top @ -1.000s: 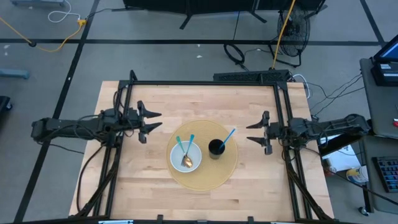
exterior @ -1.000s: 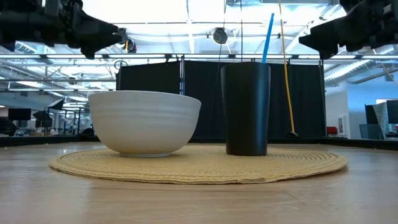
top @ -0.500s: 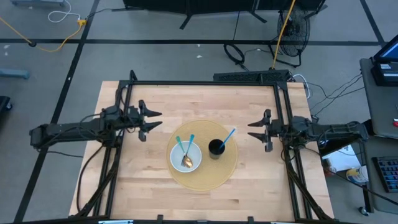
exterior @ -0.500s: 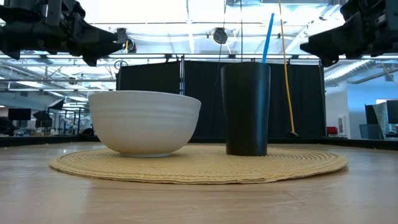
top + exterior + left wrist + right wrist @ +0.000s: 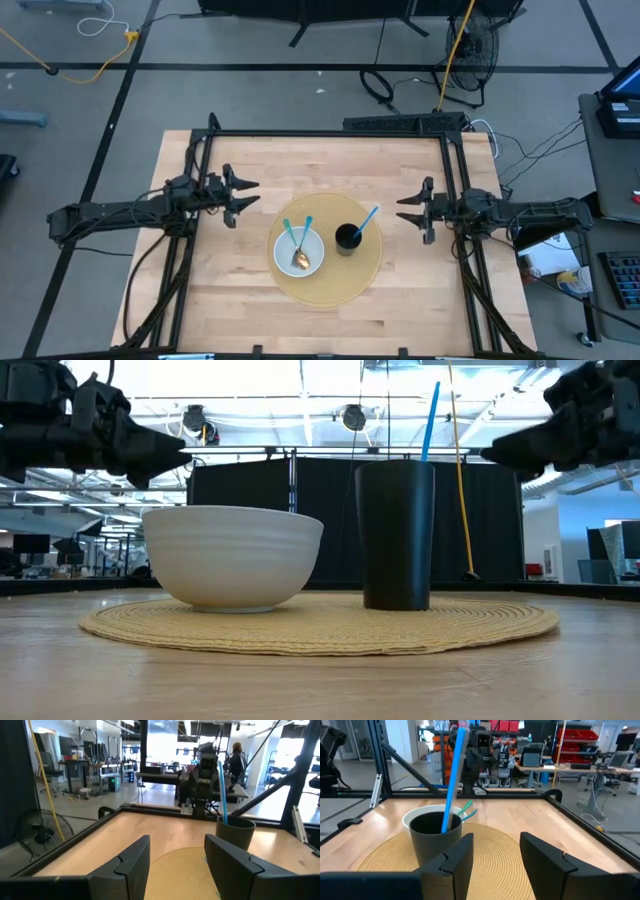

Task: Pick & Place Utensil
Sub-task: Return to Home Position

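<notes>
seen from above, the left gripper [image 5: 255,194], fingers spread and empty, hangs at centre left, pointing right toward the brown mat [image 5: 330,286]. on the mat, at lower centre, sit the white bowl [image 5: 277,252] holding green-handled utensils [image 5: 290,234] and, just right of it, the black cup [image 5: 347,238], its blue straw [image 5: 367,219] leaning to the upper right. the right gripper [image 5: 400,212], nearer the cup, is likewise spread and empty at centre right, facing left, so going home looks like a clear outward retreat.

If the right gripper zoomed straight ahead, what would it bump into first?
Probably the blue straw sticking out of the black cup; the right gripper looks about level with it, though depth is unclear.
</notes>
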You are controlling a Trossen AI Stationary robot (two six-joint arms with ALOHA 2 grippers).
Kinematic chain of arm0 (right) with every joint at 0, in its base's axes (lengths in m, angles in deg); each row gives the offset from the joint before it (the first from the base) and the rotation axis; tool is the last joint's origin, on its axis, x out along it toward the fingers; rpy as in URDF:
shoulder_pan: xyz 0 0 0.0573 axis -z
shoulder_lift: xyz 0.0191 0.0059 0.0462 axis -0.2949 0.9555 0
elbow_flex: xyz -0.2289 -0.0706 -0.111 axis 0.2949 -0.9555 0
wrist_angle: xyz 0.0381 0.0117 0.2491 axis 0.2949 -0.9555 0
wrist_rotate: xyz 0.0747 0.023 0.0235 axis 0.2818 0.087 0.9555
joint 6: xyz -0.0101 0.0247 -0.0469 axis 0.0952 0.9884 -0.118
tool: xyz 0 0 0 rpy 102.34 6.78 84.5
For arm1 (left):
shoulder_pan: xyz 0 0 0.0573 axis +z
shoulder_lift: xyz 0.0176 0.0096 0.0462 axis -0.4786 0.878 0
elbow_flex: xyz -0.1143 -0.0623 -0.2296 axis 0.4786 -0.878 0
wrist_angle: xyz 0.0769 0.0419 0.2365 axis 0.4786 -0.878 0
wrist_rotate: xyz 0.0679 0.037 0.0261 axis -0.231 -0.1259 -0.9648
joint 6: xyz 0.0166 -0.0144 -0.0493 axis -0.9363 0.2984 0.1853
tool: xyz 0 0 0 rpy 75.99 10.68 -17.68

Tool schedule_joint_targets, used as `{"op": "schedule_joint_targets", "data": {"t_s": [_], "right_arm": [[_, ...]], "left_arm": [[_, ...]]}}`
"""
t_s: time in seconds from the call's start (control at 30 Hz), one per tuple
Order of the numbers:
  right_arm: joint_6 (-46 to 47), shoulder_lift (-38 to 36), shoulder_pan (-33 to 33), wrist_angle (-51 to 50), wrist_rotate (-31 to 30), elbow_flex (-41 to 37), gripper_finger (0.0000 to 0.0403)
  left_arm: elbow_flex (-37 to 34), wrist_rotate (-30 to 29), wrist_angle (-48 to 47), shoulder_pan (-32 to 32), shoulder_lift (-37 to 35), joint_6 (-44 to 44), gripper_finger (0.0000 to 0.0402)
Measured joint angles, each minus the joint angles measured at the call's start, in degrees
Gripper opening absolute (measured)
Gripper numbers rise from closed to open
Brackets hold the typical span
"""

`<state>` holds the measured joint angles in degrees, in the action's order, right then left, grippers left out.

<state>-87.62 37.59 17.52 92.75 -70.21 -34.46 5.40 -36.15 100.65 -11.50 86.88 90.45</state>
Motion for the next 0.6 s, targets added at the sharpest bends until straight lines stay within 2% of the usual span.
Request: {"op": "schedule_joint_targets", "data": {"t_s": [0.07,0.17,0.23,0.37,0.6], "right_arm": [[-0.1,-0.6,0.1,3.5,-0.6,-2.6,0.0155],[-0.1,-1.8,0.1,8.6,-0.8,-5.7,0.0153],[0.1,-2.6,0.1,8.7,-0.8,-6.5,0.0153],[-1.1,-3.5,0.1,8.0,-0.8,-6.7,0.0154],[-1.9,-6.2,0.3,4.3,-0.8,-6.7,0.0149]], "left_arm": [[0.0,-0.5,0.9,-0.8,0.0,0.1,0.0191],[0.0,-4.4,1.1,-3.4,0.0,-0.3,0.0191],[0.0,-7.0,0.8,-5.4,0.0,-1.1,0.0191],[0.0,-8.2,0.0,-8.6,0.0,-3.0,0.0191],[0.0,-10.7,-2.7,-9.3,-0.4,-3.8,0.0191]]}}
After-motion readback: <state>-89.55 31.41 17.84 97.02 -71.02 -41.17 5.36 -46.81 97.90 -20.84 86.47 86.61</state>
